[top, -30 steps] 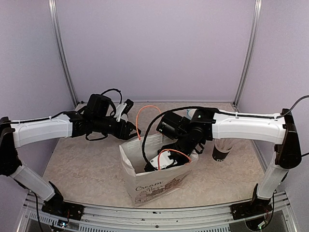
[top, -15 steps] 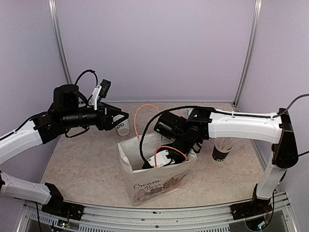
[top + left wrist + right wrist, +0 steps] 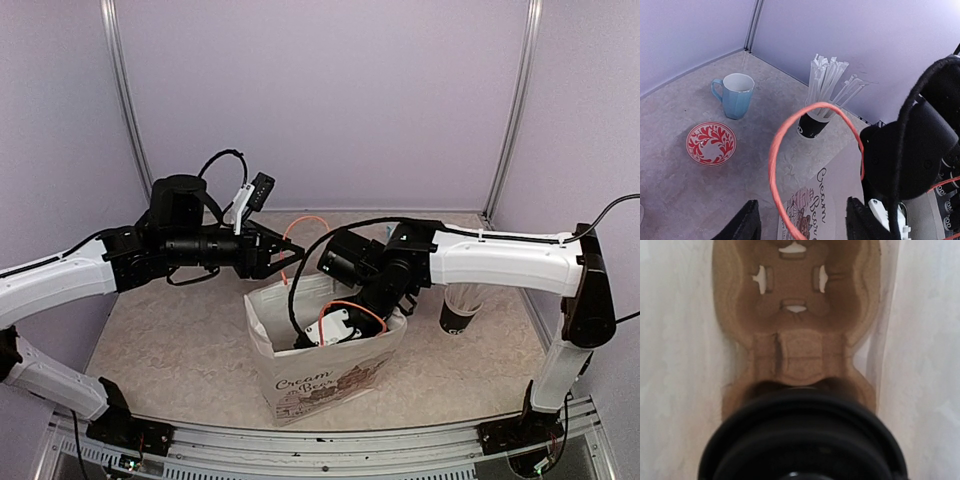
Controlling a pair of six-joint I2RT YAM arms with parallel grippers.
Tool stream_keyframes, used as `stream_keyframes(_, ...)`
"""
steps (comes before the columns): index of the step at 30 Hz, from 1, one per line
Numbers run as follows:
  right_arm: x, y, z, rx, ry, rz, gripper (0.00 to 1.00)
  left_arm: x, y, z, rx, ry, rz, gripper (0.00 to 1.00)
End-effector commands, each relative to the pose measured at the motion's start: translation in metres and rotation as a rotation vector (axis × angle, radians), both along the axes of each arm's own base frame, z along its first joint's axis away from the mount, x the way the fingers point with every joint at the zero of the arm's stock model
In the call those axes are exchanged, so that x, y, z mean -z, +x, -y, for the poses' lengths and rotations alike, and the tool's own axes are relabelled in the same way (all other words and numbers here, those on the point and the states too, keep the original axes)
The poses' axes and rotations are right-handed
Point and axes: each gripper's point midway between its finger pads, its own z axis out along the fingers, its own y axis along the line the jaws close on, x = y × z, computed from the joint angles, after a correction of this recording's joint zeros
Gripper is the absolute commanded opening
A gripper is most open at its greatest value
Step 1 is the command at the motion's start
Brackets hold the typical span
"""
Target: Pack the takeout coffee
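One takeout coffee shows only as its black lid (image 3: pixel 802 440), blurred and filling the bottom of the right wrist view, hanging over a brown pulp cup carrier (image 3: pixel 795 315) on the floor of the bag. The lid hides my right fingers. My right gripper (image 3: pixel 335 325) reaches down inside the white paper bag (image 3: pixel 300 385) and appears shut on that cup. Beside the bag's far left corner, my left gripper (image 3: pixel 275 262) is open. The bag's orange handle (image 3: pixel 772 160) arcs up between its fingers (image 3: pixel 747 222) without touching them.
A dark cup of white straws (image 3: pixel 815 122) stands right of the bag (image 3: pixel 825 205), the same cup of straws (image 3: pixel 460 312) showing under my right forearm. A light blue mug (image 3: pixel 737 95) and a red patterned bowl (image 3: pixel 711 143) sit on the table near the back wall.
My left arm lifted and swung away to the left, then came back right to the bag's orange handle. My right arm stayed inside the bag, hardly moving.
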Motion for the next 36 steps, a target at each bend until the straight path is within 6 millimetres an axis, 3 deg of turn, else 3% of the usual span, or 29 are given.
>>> stream_keyframes(1, 0.007, -0.003, 0.012, 0.007, -0.07, -0.027, 0.58, -0.014, 0.011, 0.012, -0.002, -0.024, 0.003, 0.43)
stream_keyframes(5, -0.017, 0.0, 0.009, 0.004, -0.018, 0.009, 0.73, -0.015, 0.009, 0.018, 0.027, -0.036, 0.004, 0.12)
stream_keyframes(8, -0.034, 0.005, 0.007, 0.01, 0.016, 0.049, 0.77, -0.02, 0.009, 0.019, 0.031, -0.04, 0.021, 0.0)
stream_keyframes(19, -0.09, 0.004, -0.001, -0.013, 0.101, 0.073, 0.87, -0.035, 0.017, 0.016, -0.013, -0.021, 0.097, 0.0)
stream_keyframes(27, -0.132, 0.0, 0.009, -0.027, 0.183, 0.127, 0.89, -0.042, 0.027, 0.016, -0.053, 0.005, 0.185, 0.0)
stream_keyframes(32, -0.177, 0.016, 0.016, -0.001, 0.276, 0.287, 0.9, -0.056, 0.025, 0.015, -0.052, -0.016, 0.229, 0.0)
stream_keyframes(36, -0.206, 0.038, 0.028, 0.057, 0.346, 0.393, 0.91, -0.062, 0.009, 0.017, -0.012, -0.037, 0.243, 0.0)
